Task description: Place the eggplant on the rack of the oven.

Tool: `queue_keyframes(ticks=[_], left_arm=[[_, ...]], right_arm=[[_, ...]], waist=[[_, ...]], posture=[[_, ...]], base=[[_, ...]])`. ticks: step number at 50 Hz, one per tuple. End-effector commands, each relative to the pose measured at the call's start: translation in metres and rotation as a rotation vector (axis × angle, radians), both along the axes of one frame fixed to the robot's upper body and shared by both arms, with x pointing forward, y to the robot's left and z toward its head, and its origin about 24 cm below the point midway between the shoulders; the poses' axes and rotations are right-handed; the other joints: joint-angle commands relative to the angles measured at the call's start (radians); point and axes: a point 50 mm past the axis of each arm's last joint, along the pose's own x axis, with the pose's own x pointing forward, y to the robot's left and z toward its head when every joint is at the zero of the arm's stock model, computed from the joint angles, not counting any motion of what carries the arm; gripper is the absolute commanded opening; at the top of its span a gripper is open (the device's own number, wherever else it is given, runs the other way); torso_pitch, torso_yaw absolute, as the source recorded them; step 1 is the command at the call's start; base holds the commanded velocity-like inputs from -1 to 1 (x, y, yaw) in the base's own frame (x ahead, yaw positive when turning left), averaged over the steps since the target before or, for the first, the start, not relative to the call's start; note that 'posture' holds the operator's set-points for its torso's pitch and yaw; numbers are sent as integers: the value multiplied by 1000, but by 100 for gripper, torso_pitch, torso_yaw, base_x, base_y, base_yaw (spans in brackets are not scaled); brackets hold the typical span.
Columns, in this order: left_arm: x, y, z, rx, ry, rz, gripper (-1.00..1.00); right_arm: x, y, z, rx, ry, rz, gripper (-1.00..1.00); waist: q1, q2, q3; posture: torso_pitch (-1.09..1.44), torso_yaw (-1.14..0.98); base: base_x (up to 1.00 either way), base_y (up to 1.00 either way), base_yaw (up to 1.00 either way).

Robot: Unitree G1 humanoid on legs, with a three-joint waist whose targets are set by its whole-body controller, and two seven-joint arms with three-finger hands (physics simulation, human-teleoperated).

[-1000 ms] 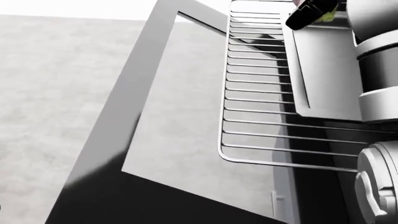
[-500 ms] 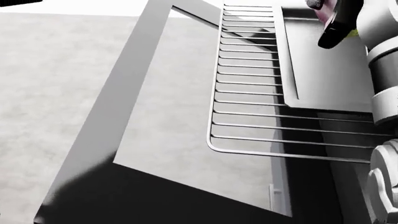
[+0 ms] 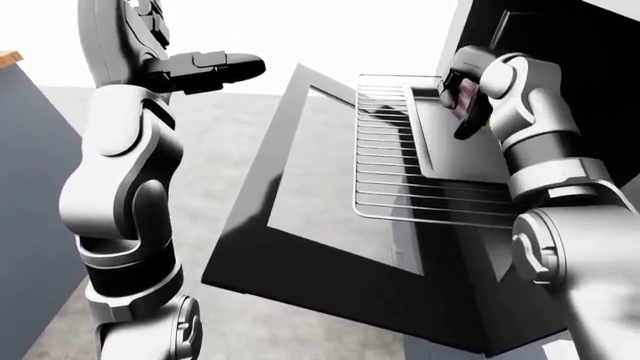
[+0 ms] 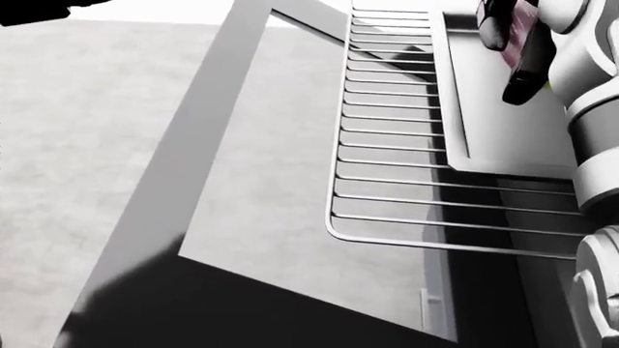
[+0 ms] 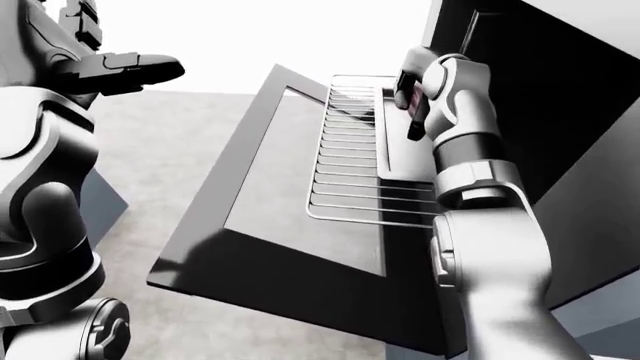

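Note:
A wire oven rack (image 4: 387, 145) is pulled out over the lowered oven door (image 4: 271, 188). A flat grey tray (image 4: 503, 123) lies on the rack's right part. My right hand (image 4: 511, 45) hovers above the tray's top end, its dark fingers (image 4: 527, 69) shut on the purple eggplant (image 4: 525, 23), of which only a strip shows between them. The eye views show the same hand (image 3: 465, 101) just outside the dark oven opening (image 3: 560, 45). My left hand (image 3: 212, 67) is held high at the left, fingers stretched out, nothing in it, far from the rack.
The open door's glass panel (image 3: 320, 187) juts out toward the lower left over grey floor (image 4: 87, 145). A dark blue cabinet side (image 3: 25, 225) stands at the left edge. The oven body (image 5: 560, 150) fills the right.
My right hand with the eggplant has come down from the top edge and now hangs over the tray, fingers pointing downward. The view has shifted slightly.

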Motion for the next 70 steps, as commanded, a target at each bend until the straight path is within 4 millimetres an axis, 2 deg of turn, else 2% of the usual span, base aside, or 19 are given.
queue_keyframes(ticks=[1,11,33,34,35,36,37,38,39,40,43,59,66,70], left_arm=[[-9,1,17,5,-87,1,100],[-9,1,22,6,-92,2,100],[-10,4,17,3,-89,10,100],[-10,4,17,3,-89,10,100],[-10,5,17,2,-88,12,100],[-10,5,17,2,-88,12,100],[-10,5,17,1,-88,12,100],[-10,5,16,1,-88,11,100],[-10,5,16,1,-88,11,100],[-10,6,16,1,-88,12,100],[-11,6,17,0,-88,12,100],[-10,6,16,-1,-87,12,100],[-11,5,16,-2,-87,11,100],[-10,6,17,-3,-88,11,100]], right_arm=[[-4,2,30,-14,-114,10,-100],[-4,-2,25,-7,-102,-8,-100],[-1,-5,4,-38,-62,-28,-99],[-1,-5,4,-37,-61,-28,-87],[-1,-4,4,-40,-60,-29,-53],[-1,-4,3,-40,-59,-28,-47],[0,-4,3,-43,-56,-28,-19],[-1,-4,3,-46,-55,-28,-9],[-1,-4,3,-46,-55,-29,15],[-1,-4,3,-46,-56,-30,28],[-1,-4,4,-48,-55,-31,100],[-1,-5,4,-68,-51,-34,100],[-1,-4,9,-70,-73,-31,100],[-1,-3,19,-49,-106,-31,100]], waist=[[0,-3,-35],[2,-6,-35],[4,-10,-33],[5,-10,-33],[5,-10,-33],[5,-10,-33],[5,-9,-32],[5,-9,-32],[6,-9,-32],[6,-9,-32],[6,-8,-33],[5,-8,-36],[4,-6,-36],[3,-5,-37]], posture=[[0,0],[0,0],[0,0],[0,0],[0,0],[0,0],[0,0],[0,0],[0,0],[0,0],[0,0],[0,0],[0,0],[0,0]], base=[[0,0,0],[0,0,0],[0,0,0],[0,0,0],[0,0,0],[0,0,0],[0,0,0],[0,0,0],[0,0,0],[0,0,0],[0,0,0],[0,0,0],[0,0,0],[0,0,0]])
